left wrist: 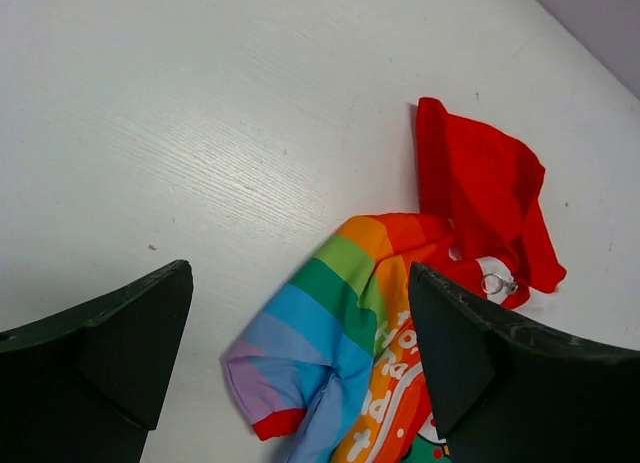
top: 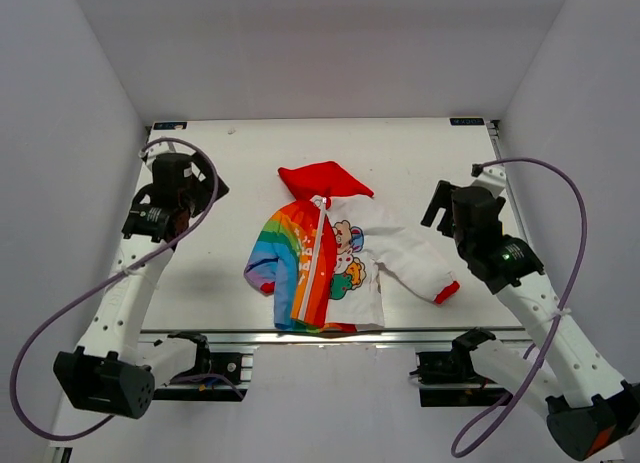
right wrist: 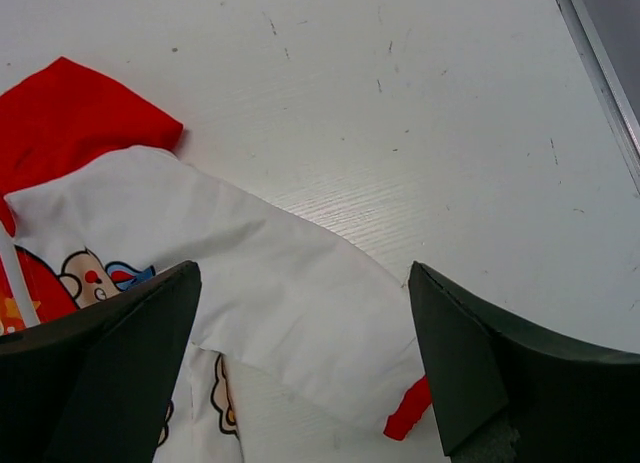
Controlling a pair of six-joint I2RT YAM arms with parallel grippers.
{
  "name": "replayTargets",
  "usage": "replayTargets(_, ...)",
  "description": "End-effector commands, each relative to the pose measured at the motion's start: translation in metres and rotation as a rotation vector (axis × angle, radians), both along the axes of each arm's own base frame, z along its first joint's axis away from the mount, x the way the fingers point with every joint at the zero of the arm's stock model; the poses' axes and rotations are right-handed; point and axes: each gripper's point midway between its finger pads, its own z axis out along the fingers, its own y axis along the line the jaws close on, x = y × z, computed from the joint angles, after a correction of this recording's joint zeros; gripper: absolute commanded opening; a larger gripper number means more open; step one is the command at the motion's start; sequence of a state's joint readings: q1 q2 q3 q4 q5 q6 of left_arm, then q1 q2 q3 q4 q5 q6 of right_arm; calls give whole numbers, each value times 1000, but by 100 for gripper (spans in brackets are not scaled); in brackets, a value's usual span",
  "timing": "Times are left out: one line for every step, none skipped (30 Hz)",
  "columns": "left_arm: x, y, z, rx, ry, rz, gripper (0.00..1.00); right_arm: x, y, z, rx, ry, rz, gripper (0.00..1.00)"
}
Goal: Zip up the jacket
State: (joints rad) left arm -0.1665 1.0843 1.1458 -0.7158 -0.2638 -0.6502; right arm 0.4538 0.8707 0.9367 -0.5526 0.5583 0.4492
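Note:
The jacket [top: 330, 253] lies flat at the middle of the white table, red hood [top: 325, 180] towards the far side. Its white zipper [top: 322, 248] runs between the rainbow half and the cartoon half. A metal pull ring [left wrist: 497, 283] sits by the collar. My left gripper [top: 200, 183] hovers left of the jacket, open and holding nothing; in the left wrist view the left gripper [left wrist: 300, 323] frames the rainbow sleeve [left wrist: 330, 313]. My right gripper [top: 442, 205] hovers to the right, open and holding nothing; in the right wrist view the right gripper [right wrist: 305, 333] frames the white sleeve [right wrist: 290, 283] and red cuff [right wrist: 405, 420].
A metal rail [top: 340, 335] runs along the table's near edge, and another rail [right wrist: 600, 63] borders the right side. White walls close in the table on three sides. Purple cables [top: 560, 273] loop beside each arm.

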Motion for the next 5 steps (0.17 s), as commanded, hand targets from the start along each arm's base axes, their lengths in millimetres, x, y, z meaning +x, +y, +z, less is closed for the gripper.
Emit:
replayTargets(8, -8, -9, -17, 13, -71, 98, -3, -4, 4, 10, -36, -17, 90)
replayTargets(8, -7, -11, -15, 17, -63, 98, -3, -7, 3, 6, -37, -36, 89)
replayTargets(9, -7, -11, -16, 14, -61, 98, -4, -9, -1, 2, -28, -45, 89)
replayTargets(12, -10, -5, -30, -18, -77, 98, -3, -9, -5, -7, -16, -46, 89)
replayTargets(12, -12, -8, -39, -18, -90, 98, -2, -7, -7, -12, -8, -36, 90)
